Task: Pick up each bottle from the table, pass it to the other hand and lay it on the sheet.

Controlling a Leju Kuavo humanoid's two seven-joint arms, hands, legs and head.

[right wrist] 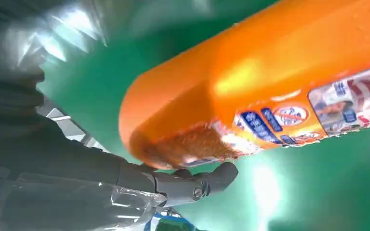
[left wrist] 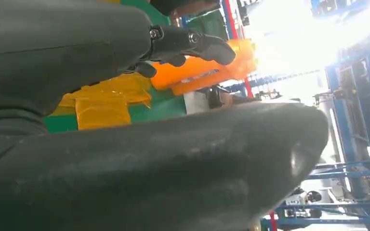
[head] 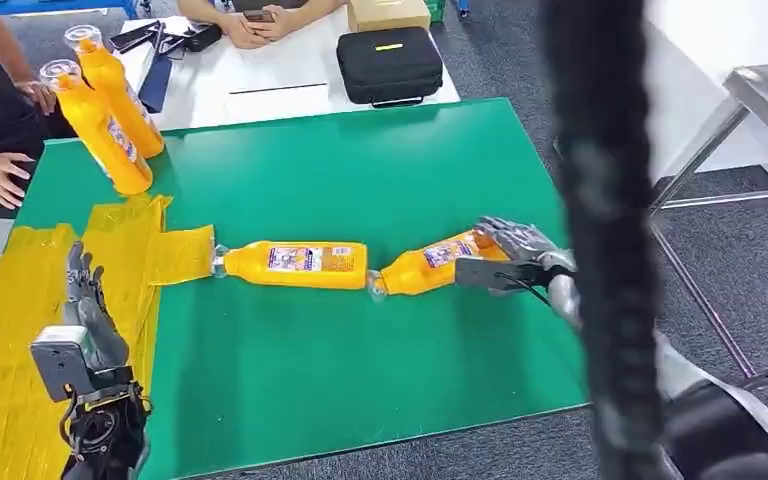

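Observation:
Two orange bottles lie on the green table (head: 360, 170). The middle bottle (head: 295, 263) has its cap at the edge of the yellow sheet (head: 0, 330). My right hand (head: 515, 255) grips the base of the right bottle (head: 425, 266), whose neck touches the middle bottle. In the right wrist view this bottle (right wrist: 270, 72) sits against my fingers (right wrist: 192, 183). My left hand (head: 85, 300) hovers open over the sheet, fingers spread. Two more bottles (head: 100, 125) stand upright at the back left; the left wrist view shows them (left wrist: 207, 72) beyond my fingers (left wrist: 192, 43).
A person's hand (head: 0, 178) rests at the table's left edge by the standing bottles. A white table behind holds a black case (head: 390, 65) and a cardboard box (head: 388, 13). A dark blurred vertical shape (head: 600, 230) crosses the view on the right. A metal table (head: 760, 100) stands far right.

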